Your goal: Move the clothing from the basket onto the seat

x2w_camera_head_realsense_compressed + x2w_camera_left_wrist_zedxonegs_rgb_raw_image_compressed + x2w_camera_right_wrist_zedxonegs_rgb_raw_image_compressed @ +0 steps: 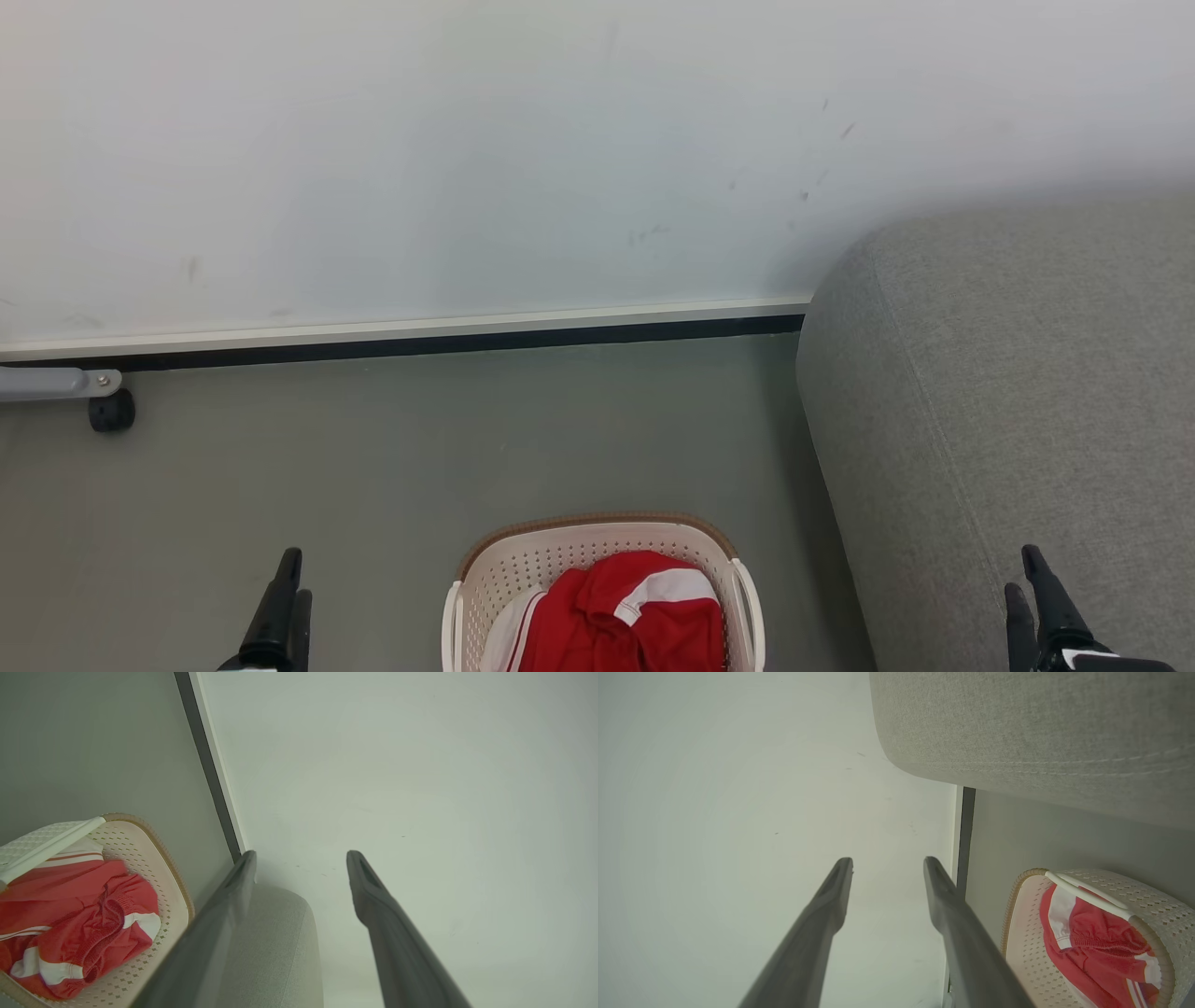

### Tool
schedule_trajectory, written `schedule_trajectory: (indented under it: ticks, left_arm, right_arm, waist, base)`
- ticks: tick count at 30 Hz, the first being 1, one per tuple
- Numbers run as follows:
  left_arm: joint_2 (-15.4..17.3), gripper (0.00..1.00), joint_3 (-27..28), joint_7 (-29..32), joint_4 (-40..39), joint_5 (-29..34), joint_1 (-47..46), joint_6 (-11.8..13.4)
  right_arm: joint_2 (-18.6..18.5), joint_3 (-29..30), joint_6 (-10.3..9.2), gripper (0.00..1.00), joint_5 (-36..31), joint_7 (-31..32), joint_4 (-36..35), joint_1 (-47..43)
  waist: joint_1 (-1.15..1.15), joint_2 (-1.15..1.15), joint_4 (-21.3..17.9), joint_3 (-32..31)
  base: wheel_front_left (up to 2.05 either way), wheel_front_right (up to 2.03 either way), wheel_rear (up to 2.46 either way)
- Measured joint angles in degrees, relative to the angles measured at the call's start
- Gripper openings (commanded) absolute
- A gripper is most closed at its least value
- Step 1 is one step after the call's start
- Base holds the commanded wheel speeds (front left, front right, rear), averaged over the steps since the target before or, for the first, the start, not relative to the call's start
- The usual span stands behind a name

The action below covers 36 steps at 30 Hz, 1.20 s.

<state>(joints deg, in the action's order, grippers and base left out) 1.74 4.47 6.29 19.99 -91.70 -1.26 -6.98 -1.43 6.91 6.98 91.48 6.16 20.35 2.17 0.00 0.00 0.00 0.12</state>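
Note:
The red clothing [627, 614] with white stripes lies bunched in the cream basket [597, 534] on the floor at the bottom middle of the head view. Clothing [79, 914] and basket [177, 891] also sit at the left of the left wrist view, and clothing [1099, 938] in the basket [1153, 905] at the lower right of the right wrist view. The grey seat [1018, 401] rises to the right of the basket. My left gripper [285, 597] hangs open left of the basket, holding nothing. My right gripper [1032, 588] hangs open in front of the seat, also holding nothing.
A pale wall [467, 159] with a white and black skirting strip [401, 338] runs behind the grey floor [420, 448]. At the far left, a grey bar with a black caster wheel [111, 411] stands by the wall.

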Motion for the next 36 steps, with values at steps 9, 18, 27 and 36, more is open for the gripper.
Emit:
schedule_trajectory:
  ticks: [9, 18, 27, 36]
  left_arm:
    - [0.0, 1.0, -2.0, -1.8, -0.5, 0.7, 0.0, 0.0]
    - [0.1, 1.0, -3.7, -3.7, -1.7, 5.8, -0.6, 1.4]
    - [0.4, 1.0, -6.4, -5.5, -3.0, 14.7, -1.2, 3.0]
    - [2.0, 1.0, -9.7, -7.5, -4.1, 26.2, -2.3, 5.0]
  right_arm:
    - [0.0, -1.1, -0.01, 1.0, -0.6, -1.7, -0.5, 0.0]
    - [0.0, -1.7, -1.27, 1.0, -4.8, -3.6, -1.8, -0.2]
    - [-0.1, -3.7, -3.15, 1.0, -13.2, -5.4, -4.0, -0.3]
    - [-1.3, -7.4, -4.79, 1.0, -25.2, -7.4, -5.6, -0.3]
  waist:
    - [0.0, 0.0, 0.0, 0.0]
    - [0.0, 0.0, 0.1, 0.1]
    - [0.0, 0.0, 0.1, 0.3]
    - [0.01, 0.0, 0.0, 0.5]
  base:
    - [0.0, 0.0, 0.0]
    - [0.0, 0.0, 0.0]
    - [0.0, 0.0, 0.0]
    - [0.0, 0.0, 0.0]
